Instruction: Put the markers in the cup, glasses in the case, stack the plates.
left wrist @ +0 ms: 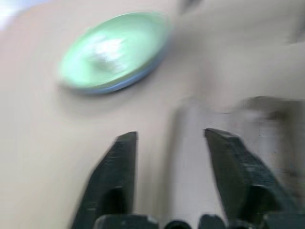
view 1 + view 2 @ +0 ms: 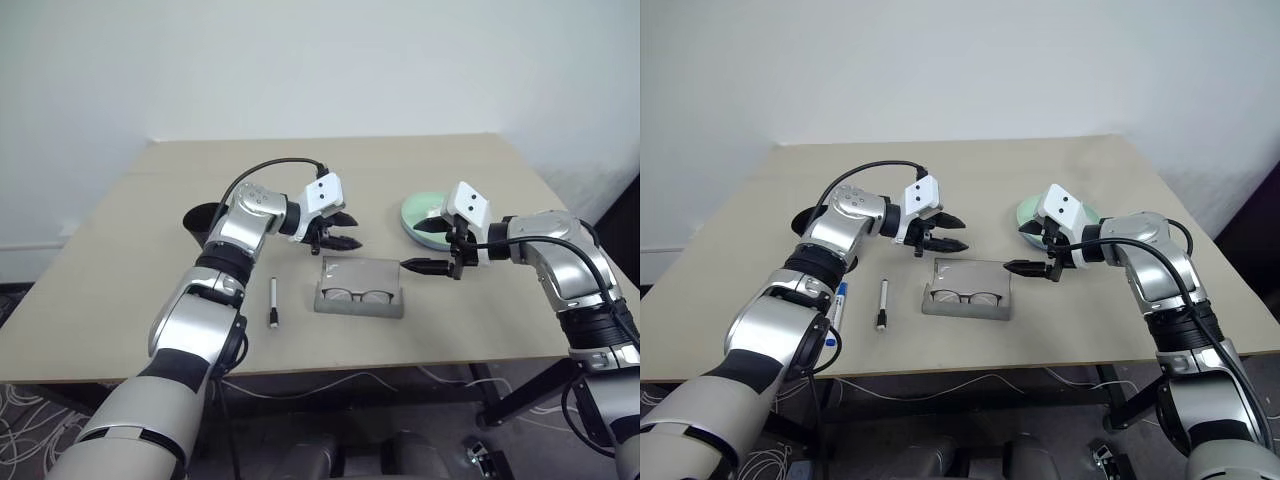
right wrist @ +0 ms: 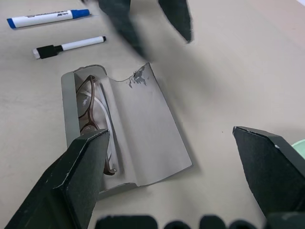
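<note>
My left fingers (image 2: 948, 232) hang spread and empty above the open case (image 2: 967, 301), whose flap lies flat toward the far edge. The glasses (image 2: 964, 297) sit inside. My right fingers (image 2: 1025, 267), spread wide, hover beside its right end. Both markers (image 2: 881, 304) lie left of it; stacked plates (image 2: 424, 218) sit behind my right wrist, cup (image 2: 203, 222) behind my left arm.

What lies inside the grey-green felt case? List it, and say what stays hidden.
The grey-green felt case lies open, its flap flat on the table. In its tray are the dark-framed glasses, resting on something white. The lower edges of the lenses are hidden by the tray wall.
</note>
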You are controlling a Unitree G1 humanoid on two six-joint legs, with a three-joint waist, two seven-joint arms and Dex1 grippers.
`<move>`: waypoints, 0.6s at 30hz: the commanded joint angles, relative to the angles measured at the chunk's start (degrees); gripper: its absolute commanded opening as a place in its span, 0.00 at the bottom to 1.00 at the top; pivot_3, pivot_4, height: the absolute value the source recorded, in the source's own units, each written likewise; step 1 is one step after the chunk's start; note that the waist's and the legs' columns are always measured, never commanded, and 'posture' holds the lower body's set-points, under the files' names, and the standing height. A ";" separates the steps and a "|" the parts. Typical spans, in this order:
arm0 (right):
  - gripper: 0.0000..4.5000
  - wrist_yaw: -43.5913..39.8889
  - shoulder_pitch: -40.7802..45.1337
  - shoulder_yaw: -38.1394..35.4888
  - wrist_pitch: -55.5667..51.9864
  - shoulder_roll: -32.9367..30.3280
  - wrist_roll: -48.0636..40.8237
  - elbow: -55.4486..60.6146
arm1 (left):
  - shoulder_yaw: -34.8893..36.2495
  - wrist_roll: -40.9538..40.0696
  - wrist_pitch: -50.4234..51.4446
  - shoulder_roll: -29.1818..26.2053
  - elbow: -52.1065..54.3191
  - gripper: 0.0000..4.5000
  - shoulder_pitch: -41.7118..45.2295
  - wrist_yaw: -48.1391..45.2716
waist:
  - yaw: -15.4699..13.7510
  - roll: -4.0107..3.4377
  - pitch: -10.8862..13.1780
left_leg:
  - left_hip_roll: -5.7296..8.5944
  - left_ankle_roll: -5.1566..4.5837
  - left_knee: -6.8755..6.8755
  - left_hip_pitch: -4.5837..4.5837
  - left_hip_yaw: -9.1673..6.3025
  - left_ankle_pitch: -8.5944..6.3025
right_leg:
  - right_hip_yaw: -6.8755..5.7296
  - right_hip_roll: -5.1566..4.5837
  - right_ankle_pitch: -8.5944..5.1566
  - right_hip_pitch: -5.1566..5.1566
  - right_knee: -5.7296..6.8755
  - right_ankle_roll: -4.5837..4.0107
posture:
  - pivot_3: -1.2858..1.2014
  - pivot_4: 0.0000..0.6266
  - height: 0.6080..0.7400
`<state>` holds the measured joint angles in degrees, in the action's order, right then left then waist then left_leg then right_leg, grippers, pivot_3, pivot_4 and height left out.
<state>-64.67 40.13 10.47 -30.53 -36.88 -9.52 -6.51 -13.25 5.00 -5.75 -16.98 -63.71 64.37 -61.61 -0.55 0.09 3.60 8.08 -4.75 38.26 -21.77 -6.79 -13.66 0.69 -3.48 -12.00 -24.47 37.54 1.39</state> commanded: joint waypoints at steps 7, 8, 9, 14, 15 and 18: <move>1.00 -0.10 2.02 -0.94 0.67 -0.18 -0.81 1.07 | -1.35 7.56 -2.97 3.30 -7.65 0.00 0.29 18.14 | -0.04 0.01 0.00 | 0.00 0.00 0.00 -0.03 0.00 0.00 | -0.02 0.00 0.13 -0.01 0.00 -0.21 | 0.52 0.00 1.00; 1.00 -0.10 2.00 -0.94 0.64 -0.17 -0.83 1.11 | -1.44 7.94 -3.19 3.40 -7.86 0.00 0.18 18.40 | -0.03 0.01 0.00 | 0.00 0.00 0.00 -0.03 0.00 0.00 | -0.02 0.00 0.13 -0.01 0.00 -0.21 | 0.52 0.00 1.00; 1.00 -0.07 1.96 -0.91 0.61 -0.16 -0.81 1.16 | -1.40 8.21 -3.15 3.50 -8.10 0.00 0.13 18.56 | -0.02 0.01 0.00 | 0.00 0.00 0.00 -0.03 0.00 0.00 | -0.02 0.00 0.13 -0.02 0.00 -0.21 | 0.52 0.00 1.00; 1.00 0.05 1.79 -0.90 0.56 -0.07 -0.85 1.41 | -2.58 9.89 -4.30 3.57 -8.56 0.00 -0.76 14.98 | -0.02 0.01 0.00 | 0.00 0.00 0.00 -0.03 0.00 0.00 | -0.04 -0.01 0.13 -0.01 0.01 -0.20 | 0.52 0.00 1.00; 1.00 0.06 1.76 -0.90 0.57 -0.05 -0.86 1.44 | -3.30 10.40 -5.34 3.44 -8.30 0.00 -1.19 13.22 | -0.02 0.01 -0.01 | 0.00 0.00 0.00 -0.03 0.00 0.00 | -0.04 -0.01 0.13 -0.01 0.01 -0.20 | 0.52 0.00 1.00; 1.00 0.13 1.65 -0.87 0.51 0.03 -0.91 1.64 | -3.96 10.75 -6.62 3.40 -7.81 0.00 -2.03 9.23 | -0.02 0.01 -0.02 | 0.00 0.00 0.00 -0.03 0.01 0.00 | -0.04 -0.01 0.13 -0.01 0.01 -0.22 | 0.52 0.00 1.00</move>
<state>-64.65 40.32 10.47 -30.54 -36.86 -9.56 -6.49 -16.59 15.08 -11.14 -13.81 -72.48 62.70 -49.42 -0.57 0.11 3.59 8.08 -4.76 38.26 -21.79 -6.79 -13.66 0.65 -3.50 -11.86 -24.48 37.54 1.17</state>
